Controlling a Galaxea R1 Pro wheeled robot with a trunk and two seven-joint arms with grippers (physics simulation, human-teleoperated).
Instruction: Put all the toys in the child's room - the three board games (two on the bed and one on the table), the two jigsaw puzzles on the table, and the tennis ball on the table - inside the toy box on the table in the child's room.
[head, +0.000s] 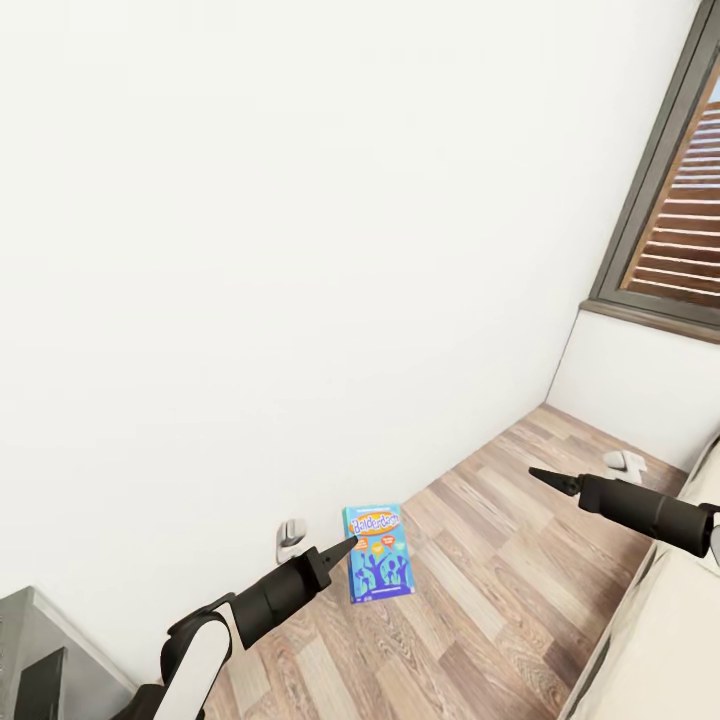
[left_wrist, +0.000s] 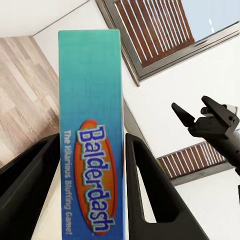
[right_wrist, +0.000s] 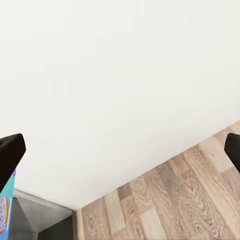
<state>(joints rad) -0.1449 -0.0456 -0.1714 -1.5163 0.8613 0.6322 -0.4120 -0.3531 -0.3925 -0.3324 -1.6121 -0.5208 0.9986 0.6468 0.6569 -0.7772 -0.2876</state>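
- The left gripper (head: 345, 548) is clamped on the blue board game (head: 378, 566), holding it in the air above the wood floor (head: 500, 560), close to the white wall (head: 300, 250).
- The left wrist view adds the box's (left_wrist: 90, 140) narrow "Balderdash" edge between both fingers (left_wrist: 145, 185).
- The right gripper (head: 545, 477) hangs well apart; its fingertips (right_wrist: 10, 152) sit wide apart, holding nothing.
- Window (head: 680, 220) at right, bed (head: 670, 620) edge below it.
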